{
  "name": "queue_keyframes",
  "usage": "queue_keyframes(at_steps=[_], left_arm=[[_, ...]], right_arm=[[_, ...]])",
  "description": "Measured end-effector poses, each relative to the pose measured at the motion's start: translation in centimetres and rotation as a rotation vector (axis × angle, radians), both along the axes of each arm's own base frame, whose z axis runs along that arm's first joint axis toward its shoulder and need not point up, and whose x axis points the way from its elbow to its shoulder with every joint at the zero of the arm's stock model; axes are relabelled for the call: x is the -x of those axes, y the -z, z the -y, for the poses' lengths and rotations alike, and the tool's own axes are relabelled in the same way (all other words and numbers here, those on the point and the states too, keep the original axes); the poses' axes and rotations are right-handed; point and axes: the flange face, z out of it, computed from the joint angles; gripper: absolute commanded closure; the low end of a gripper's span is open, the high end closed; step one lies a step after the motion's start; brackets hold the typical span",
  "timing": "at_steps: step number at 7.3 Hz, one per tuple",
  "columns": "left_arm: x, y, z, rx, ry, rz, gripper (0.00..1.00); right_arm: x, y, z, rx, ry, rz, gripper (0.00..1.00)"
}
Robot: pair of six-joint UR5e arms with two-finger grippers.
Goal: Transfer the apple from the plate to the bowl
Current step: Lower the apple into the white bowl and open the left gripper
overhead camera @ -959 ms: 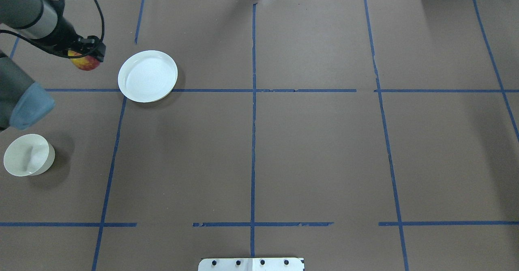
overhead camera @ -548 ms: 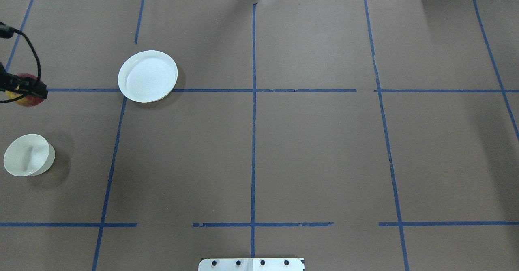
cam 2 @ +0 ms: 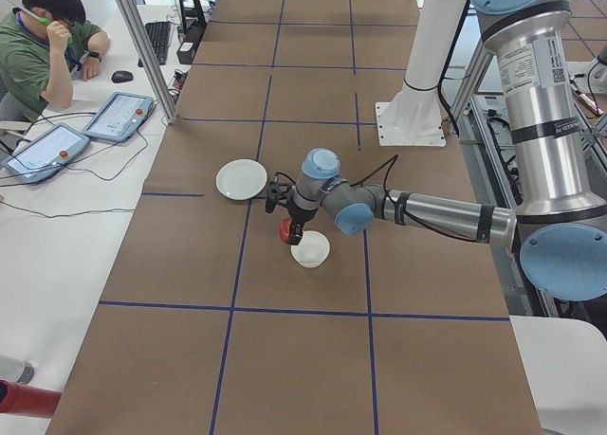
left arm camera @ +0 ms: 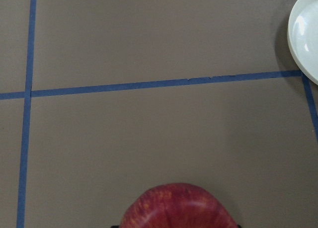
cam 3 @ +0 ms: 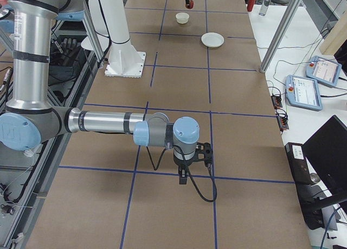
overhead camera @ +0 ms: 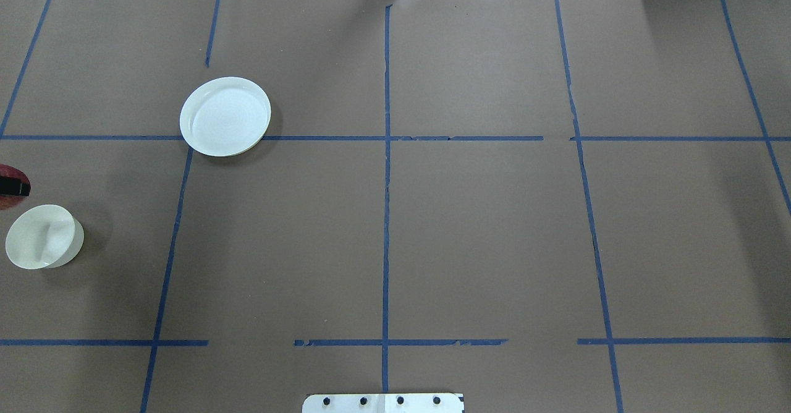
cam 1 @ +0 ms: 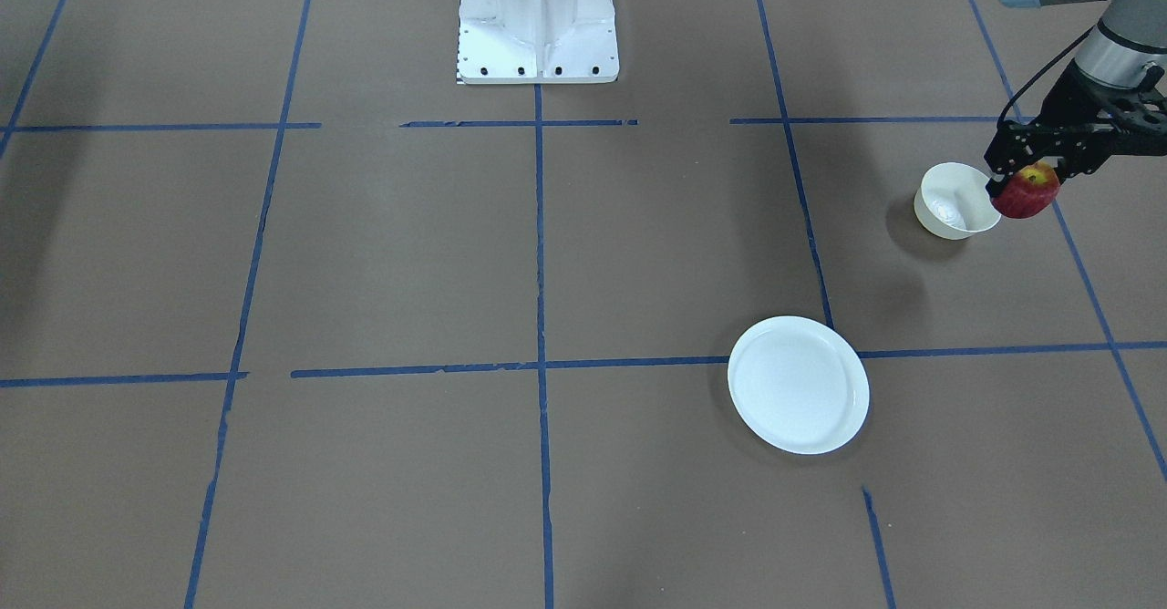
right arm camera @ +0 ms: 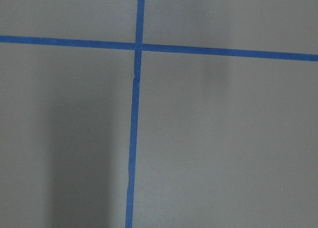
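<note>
We see the left tool (cam 1: 1026,179) clamped on the apple (cam 1: 1028,199), holding it up off the table (cam 1: 365,253). The apple hangs just beside the bowl (cam 1: 948,224), close by its rim and not inside it. The bowl stands upright. The plate (cam 1: 798,386) lies flat, well apart from both. The right tool (cam 3: 184,176) points down over the table's far end, and its fingers are apart.
</note>
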Motion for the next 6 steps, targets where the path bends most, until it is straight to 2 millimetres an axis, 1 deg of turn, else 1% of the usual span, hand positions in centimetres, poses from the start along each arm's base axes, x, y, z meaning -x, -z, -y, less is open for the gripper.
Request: queue_keyframes(at_steps=[1,3,4,6], left_arm=[[-1.4,-1.2,-0.6,0.027,-0.001,-0.014,0.54],[-4.7,-2.0,-2.2,0.084,-0.027,-0.026,0.54],[-5.6,-2.3,-2.7,0.097,-0.041,-0.024,0.54],[-6.2,-3.5,-3.1,0.118,-0.051,-0.01,0.53]], right_arm=[[0.0,0.0,0.0,0.0,0.0,0.0,0.0],[0.0,0.0,0.0,0.0,0.0,0.0,0.0],[0.0,0.0,0.0,0.0,0.0,0.0,0.0],[0.0,0.0,0.0,0.0,0.0,0.0,0.0]])
